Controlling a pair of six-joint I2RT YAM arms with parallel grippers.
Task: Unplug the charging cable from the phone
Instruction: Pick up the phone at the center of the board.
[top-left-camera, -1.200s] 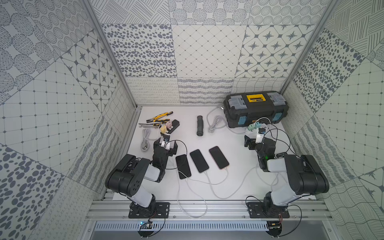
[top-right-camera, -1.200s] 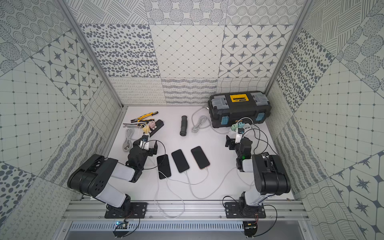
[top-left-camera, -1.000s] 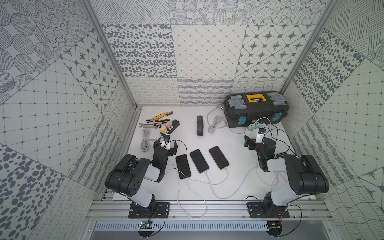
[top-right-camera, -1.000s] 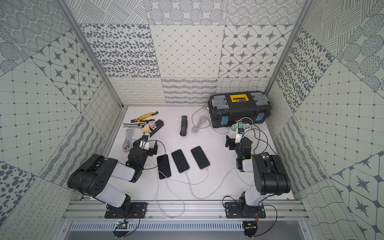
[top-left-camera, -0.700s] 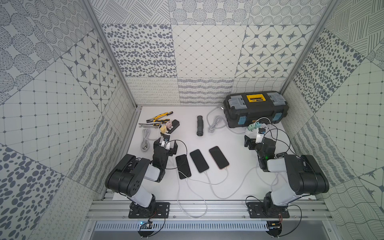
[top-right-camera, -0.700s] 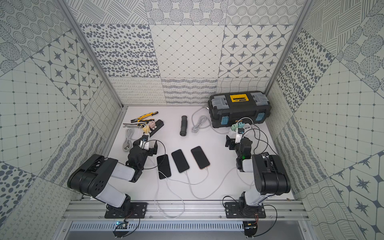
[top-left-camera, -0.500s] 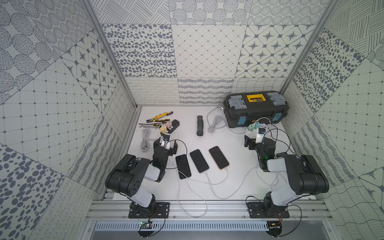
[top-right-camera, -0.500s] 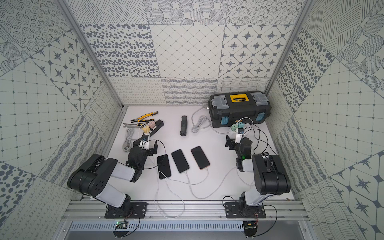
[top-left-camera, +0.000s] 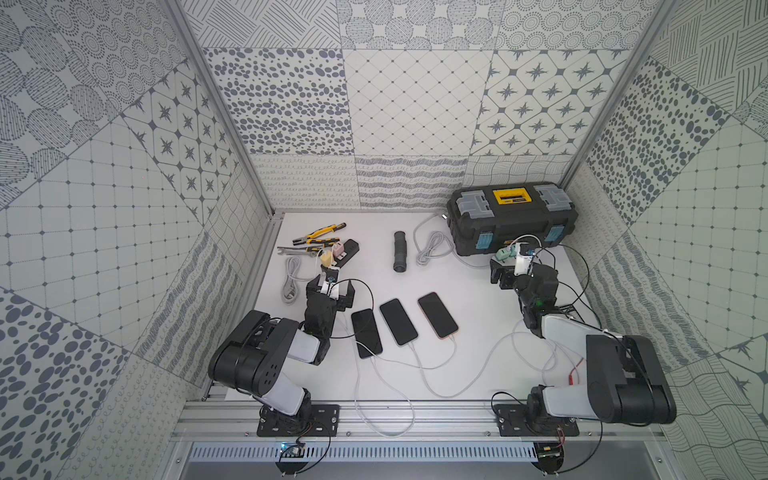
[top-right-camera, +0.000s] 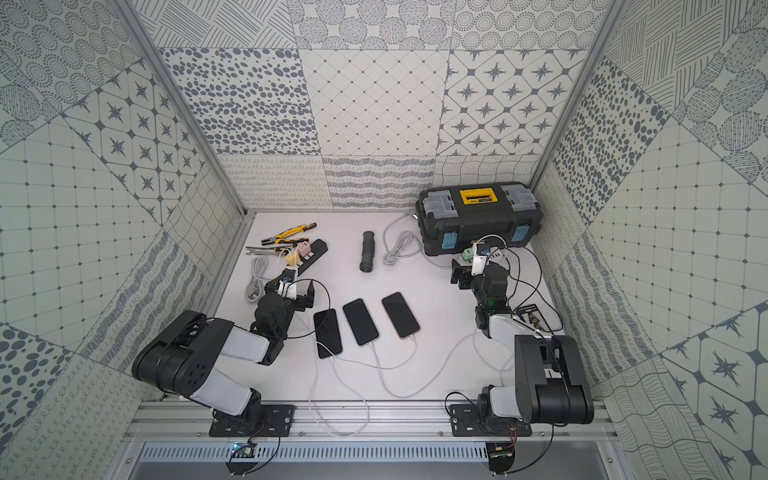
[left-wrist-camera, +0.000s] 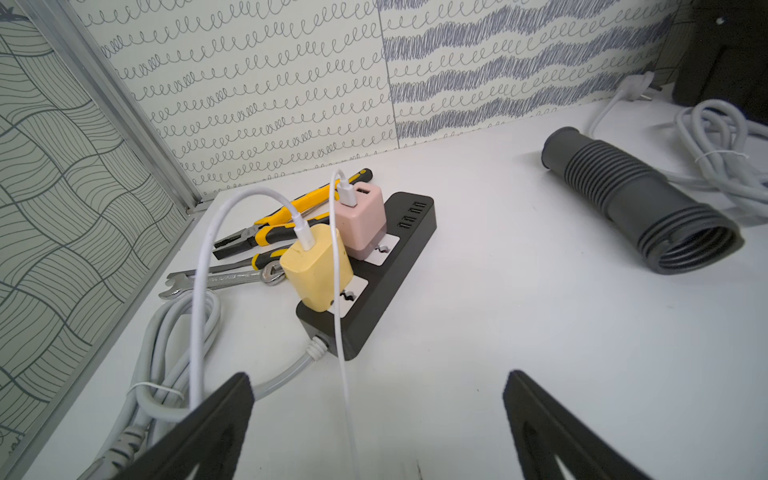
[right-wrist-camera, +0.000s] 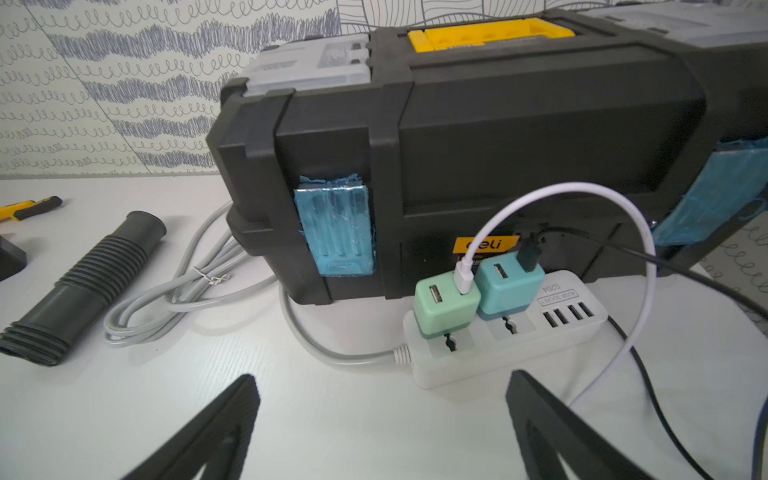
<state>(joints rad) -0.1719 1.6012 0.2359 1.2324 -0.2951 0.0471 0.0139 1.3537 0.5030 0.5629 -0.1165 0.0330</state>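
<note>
Left edge of desk: bundled grey cord, pliers, wrench. Beside them is a black power strip with a yellow charger and a pink charger, a white lead in each.

Left pincer sits just on the near side of that strip, low over the desk. Jaws spread wide, gripping nothing. One white lead lies on the desk across the gap, not pinched.

Mid-desk: left phone, middle phone, right phone. All flat, dark screens up, side by side with narrow gaps, all slanted the same way. Left phone sits closest to the near edge. Right phone has a pinkish rim.

Each has a white charging cable plugged into its near end. The cables snake toward the near edge, and one loops over it onto the rail.

Toward the far edge: ribbed grey hose, second grey cord bundle.

Far right corner: black toolbox. A white power strip is in front of it, with a green charger taking a white lead and a teal charger taking a black lead.

Right pincer is near the right edge, facing that strip. Jaws wide apart, holding nothing.
</note>
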